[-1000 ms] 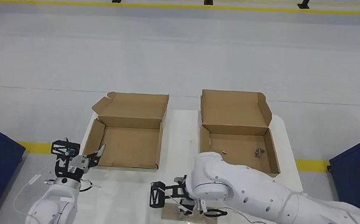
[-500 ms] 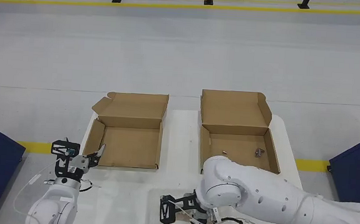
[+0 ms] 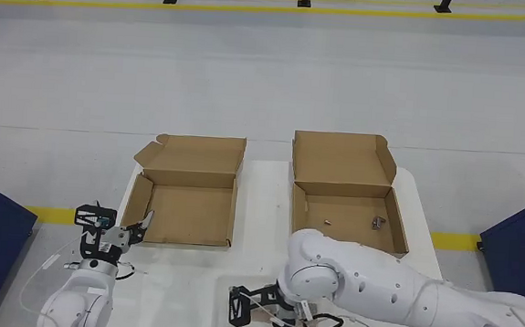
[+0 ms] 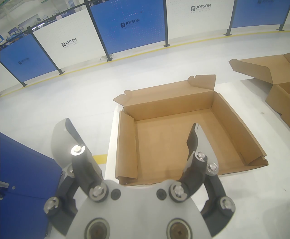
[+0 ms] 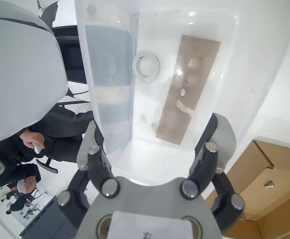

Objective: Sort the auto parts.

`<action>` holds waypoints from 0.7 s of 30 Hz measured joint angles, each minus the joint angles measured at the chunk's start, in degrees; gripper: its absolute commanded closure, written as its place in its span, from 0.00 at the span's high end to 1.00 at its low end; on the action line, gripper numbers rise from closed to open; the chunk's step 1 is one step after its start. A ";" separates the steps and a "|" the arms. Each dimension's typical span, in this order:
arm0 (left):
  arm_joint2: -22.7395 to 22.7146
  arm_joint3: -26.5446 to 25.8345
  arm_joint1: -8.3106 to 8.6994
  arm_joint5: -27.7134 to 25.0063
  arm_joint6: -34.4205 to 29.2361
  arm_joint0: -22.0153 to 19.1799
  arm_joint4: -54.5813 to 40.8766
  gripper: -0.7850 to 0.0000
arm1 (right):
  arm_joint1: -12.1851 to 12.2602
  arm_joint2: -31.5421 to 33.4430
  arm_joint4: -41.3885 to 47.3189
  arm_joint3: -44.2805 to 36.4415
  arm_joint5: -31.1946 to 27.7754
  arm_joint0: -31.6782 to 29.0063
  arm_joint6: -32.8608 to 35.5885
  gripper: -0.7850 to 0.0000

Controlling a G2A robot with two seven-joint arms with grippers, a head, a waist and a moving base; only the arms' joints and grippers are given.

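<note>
My right gripper (image 5: pixel 154 123) is open and hangs over a clear plastic bin (image 5: pixel 244 68) at the table's near edge. In the bin lie a metal ring (image 5: pixel 146 66) and a small bolt (image 5: pixel 182 92), the bolt over a brown strip (image 5: pixel 199 56). In the top view the right gripper (image 3: pixel 279 322) is at the bottom centre. My left gripper (image 4: pixel 131 126) is open and empty, just short of the empty left cardboard box (image 4: pixel 126 144). The right cardboard box (image 3: pixel 340 164) holds two small metal parts (image 3: pixel 379 223), (image 3: pixel 327 222).
The white table (image 3: pixel 259 209) carries both boxes side by side, the left box (image 3: pixel 189 163) with its lid folded back. A corner of the right box (image 5: pixel 260 158) with one small metal part (image 5: pixel 269 185) lies close beside the bin.
My right arm swung toward the table's near edge and now holds its gripper over the clear bin. The left arm has not moved.
</note>
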 measured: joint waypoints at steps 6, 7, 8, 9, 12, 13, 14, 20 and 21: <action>0.00 0.00 0.00 0.00 0.00 0.00 0.00 1.00 | -2.72 0.00 -2.46 3.39 1.42 -1.56 1.42 1.00; 0.00 0.00 0.00 0.00 0.00 0.00 0.00 1.00 | -3.09 0.00 -2.69 3.86 1.62 -1.69 1.63 1.00; 0.00 0.00 0.00 0.00 0.00 0.00 0.00 1.00 | -3.55 0.00 -3.02 4.48 1.81 -1.79 1.81 1.00; 0.00 0.00 0.00 0.00 0.00 0.00 0.00 1.00 | -3.88 0.00 -3.30 4.95 1.91 -1.81 1.92 1.00; 0.00 0.00 0.00 0.00 0.00 0.00 0.00 1.00 | -4.84 0.00 -4.71 6.43 2.24 -1.81 2.24 1.00; 0.00 0.00 0.00 0.00 0.00 0.00 0.00 1.00 | -5.09 0.00 -5.19 6.87 2.35 -1.80 2.35 1.00; 0.00 0.00 0.00 0.00 0.00 0.00 0.00 1.00 | -5.43 0.00 -5.86 7.38 2.49 -1.77 2.49 1.00; 0.00 0.00 0.00 0.00 0.00 0.00 0.00 1.00 | -6.71 0.00 -8.59 9.10 2.09 -1.30 2.08 1.00; 0.00 0.00 0.00 0.00 0.00 0.00 0.00 1.00 | -6.85 0.00 -8.88 9.33 1.96 -1.17 1.95 1.00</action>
